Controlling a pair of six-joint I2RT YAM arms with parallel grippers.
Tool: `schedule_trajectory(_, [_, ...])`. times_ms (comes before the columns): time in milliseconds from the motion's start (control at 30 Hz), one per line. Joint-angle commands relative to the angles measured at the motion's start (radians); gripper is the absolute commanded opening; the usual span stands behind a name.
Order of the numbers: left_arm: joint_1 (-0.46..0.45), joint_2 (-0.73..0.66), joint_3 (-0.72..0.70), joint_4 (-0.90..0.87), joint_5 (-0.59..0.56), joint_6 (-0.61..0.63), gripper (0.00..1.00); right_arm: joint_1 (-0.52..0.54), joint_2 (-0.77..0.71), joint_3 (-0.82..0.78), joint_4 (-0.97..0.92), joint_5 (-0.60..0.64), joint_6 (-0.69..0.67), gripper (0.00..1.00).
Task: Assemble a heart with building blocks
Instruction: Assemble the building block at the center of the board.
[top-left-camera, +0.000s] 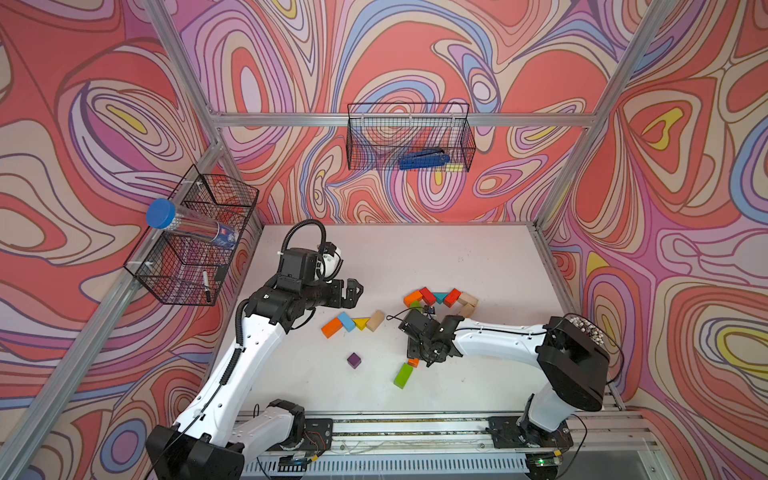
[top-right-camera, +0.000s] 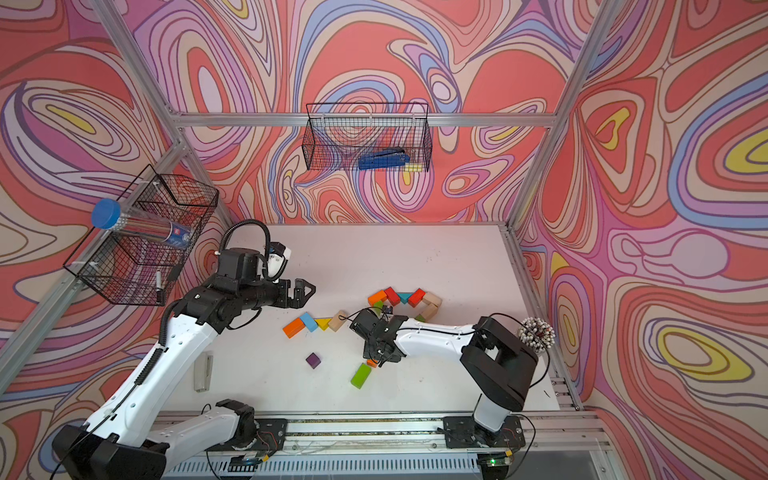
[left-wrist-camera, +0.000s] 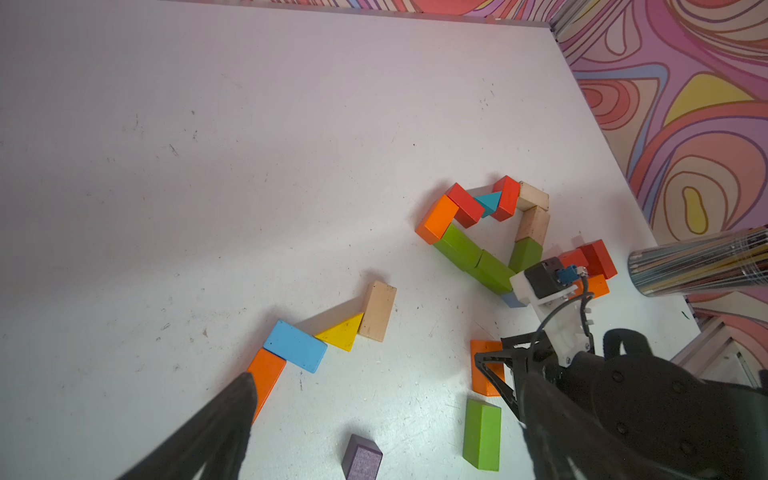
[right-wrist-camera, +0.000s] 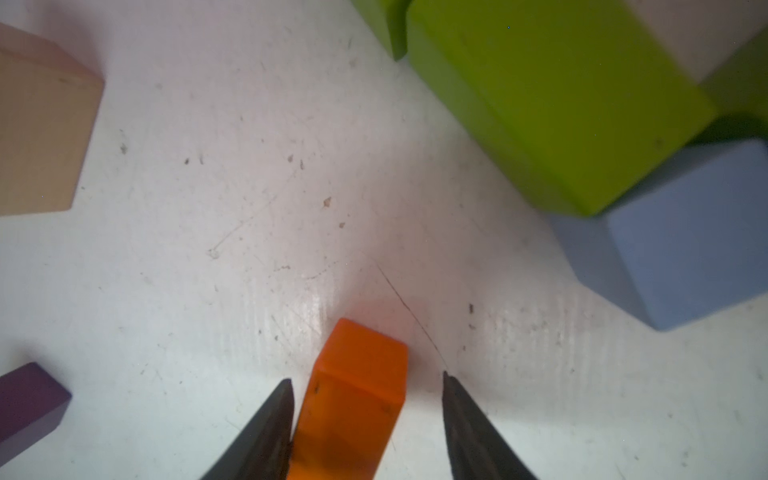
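A partial heart outline of building blocks (top-left-camera: 440, 297) lies right of the table's middle, in orange, red, teal, plain wood and green (left-wrist-camera: 461, 249). A loose row runs orange (top-left-camera: 331, 327), light blue (top-left-camera: 346, 321), yellow (top-left-camera: 361, 323), wood (top-left-camera: 375, 320). A purple cube (top-left-camera: 353, 360) and a green brick (top-left-camera: 403, 375) lie nearer the front. My right gripper (right-wrist-camera: 365, 377) is down at the table, jaws astride a small orange block (right-wrist-camera: 357, 399). One finger touches it and the other stands apart. My left gripper (top-left-camera: 358, 293) hangs wide open and empty above the table.
A grey stapler (top-right-camera: 203, 372) lies at the table's left front. A pencil cup (top-right-camera: 536, 334) stands at the right edge, with red and orange blocks (left-wrist-camera: 594, 257) beside it. A light blue cube (right-wrist-camera: 685, 232) touches the green bricks. Wire baskets (top-left-camera: 409, 137) (top-left-camera: 195, 245) hang on the walls.
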Motion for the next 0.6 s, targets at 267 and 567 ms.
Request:
schedule_trajectory(267, [0.008,-0.009,-0.007,0.027,0.142,0.052,0.99,0.008,0.063,0.062,0.063,-0.073,-0.388,0.38])
schedule_trajectory(567, [0.008,-0.078,0.003,-0.046,0.450,0.162,0.93,0.000,0.168,0.191,-0.011,-0.137,-0.727,0.38])
